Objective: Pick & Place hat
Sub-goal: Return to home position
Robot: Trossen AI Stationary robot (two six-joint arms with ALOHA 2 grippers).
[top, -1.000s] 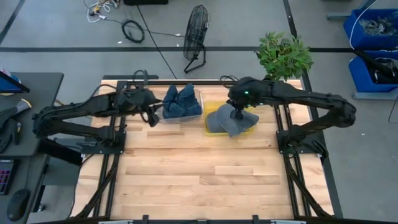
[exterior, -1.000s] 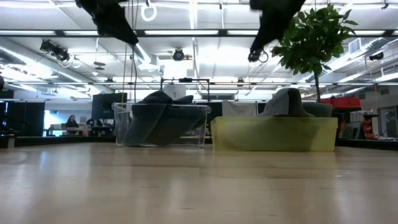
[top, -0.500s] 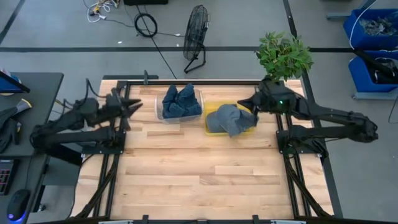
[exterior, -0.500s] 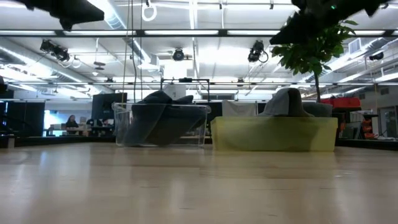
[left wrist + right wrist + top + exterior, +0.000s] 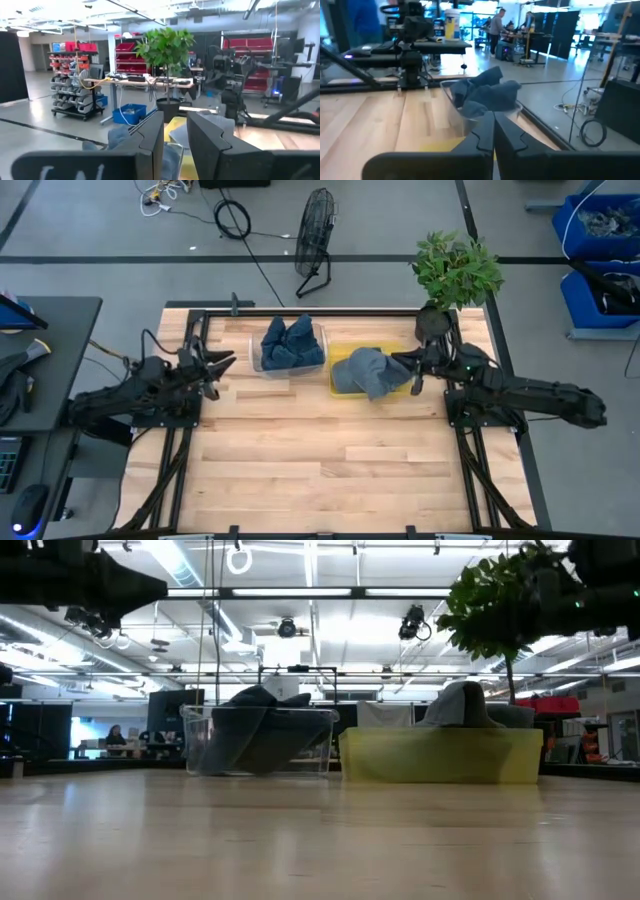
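A grey hat (image 5: pixel 368 372) lies in the yellow bin (image 5: pixel 342 350) at the table's far middle, with one side draped over the bin's near rim; in the low view the grey hat (image 5: pixel 465 705) rises above the yellow bin's wall (image 5: pixel 440 755). Blue hats (image 5: pixel 290 342) fill the clear bin (image 5: pixel 200 745) to its left. My left gripper (image 5: pixel 225 363) hovers open to the left of the clear bin, its fingers (image 5: pixel 150 135) slightly apart. My right gripper (image 5: pixel 398 363) hovers shut just off the yellow bin's right end.
A potted plant (image 5: pixel 457 268) stands at the table's far right corner. Black arm frames (image 5: pixel 185 415) run along both side edges. The bare wooden tabletop (image 5: pixel 320 450) stretches over the whole near half. A fan (image 5: pixel 315 240) stands on the floor beyond the table.
My right gripper has left the grey hat and drawn back toward the table's right edge, and the hat stays in the yellow bin. My left gripper has drawn back from the clear bin toward the table's left edge. Both arms have folded in toward their bases.
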